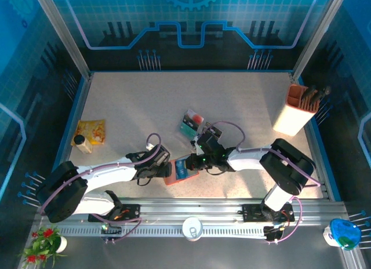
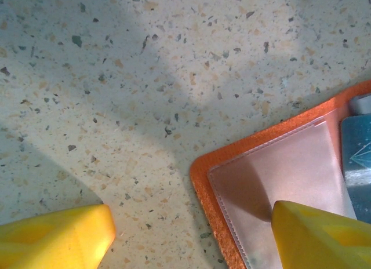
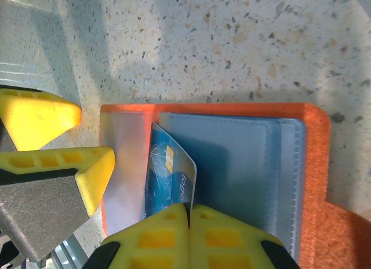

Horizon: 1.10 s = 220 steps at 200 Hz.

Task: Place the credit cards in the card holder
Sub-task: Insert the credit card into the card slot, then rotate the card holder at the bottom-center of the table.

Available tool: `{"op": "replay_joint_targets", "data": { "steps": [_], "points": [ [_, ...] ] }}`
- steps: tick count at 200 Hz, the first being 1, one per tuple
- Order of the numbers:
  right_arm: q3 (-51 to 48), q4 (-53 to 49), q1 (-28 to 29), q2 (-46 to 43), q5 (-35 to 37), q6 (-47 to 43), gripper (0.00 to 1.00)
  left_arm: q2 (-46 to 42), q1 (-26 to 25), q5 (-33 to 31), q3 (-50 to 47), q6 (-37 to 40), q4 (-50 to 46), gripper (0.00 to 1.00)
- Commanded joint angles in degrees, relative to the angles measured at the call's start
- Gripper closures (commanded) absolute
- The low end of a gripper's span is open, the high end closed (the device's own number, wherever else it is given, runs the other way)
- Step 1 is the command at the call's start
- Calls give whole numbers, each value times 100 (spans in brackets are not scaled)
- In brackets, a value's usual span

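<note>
While the card holder point(image 3: 316, 164) lies open on the table point(image 1: 133, 106), right jaws pinch a blue credit card point(image 3: 168, 173) (tilted at its pocket). Left jaws spread, straddling its corner.

On my overhead feed the left arm point(image 1: 104, 173) and the right arm point(image 1: 255, 156) both wear glossy white shells between black joints, each with a bulky black housing at the shoulder and a black base point(image 1: 122, 212) at the foot. A thin lilac cable point(image 1: 152, 138) loops along each arm's links. Up close, the left gripper point(image 2: 185, 240) has chunky bright-yellow fingers point(image 2: 55, 240) shaped like wedges, and the right gripper point(image 3: 188, 237) carries the same yellow fingertips with moulded rectangular pockets and black behind them.
</note>
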Motion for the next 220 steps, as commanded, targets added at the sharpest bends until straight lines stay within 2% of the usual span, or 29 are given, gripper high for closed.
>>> {"op": "replay_joint_targets", "data": {
  "steps": [1, 62, 134, 181, 220],
  "points": [
    [115, -548, -52, 198, -116, -226, 100, 381, 60, 267, -157, 116, 526, 24],
    [381, -654, -21, 456, -262, -262, 100, 406, 63, 284, -148, 116, 544, 24],
    [862, -852, 302, 874, -244, -309, 100, 418, 63, 285, -95, 126, 534, 24],
    [485, -913, 66, -70, -195, -368, 68, 383, 61, 311, -86, 117, 534, 24],
    [252, -1529, -86, -1062, 349, -671, 64, 332, 58, 338, -56, 116, 517, 24]
  ]
}}
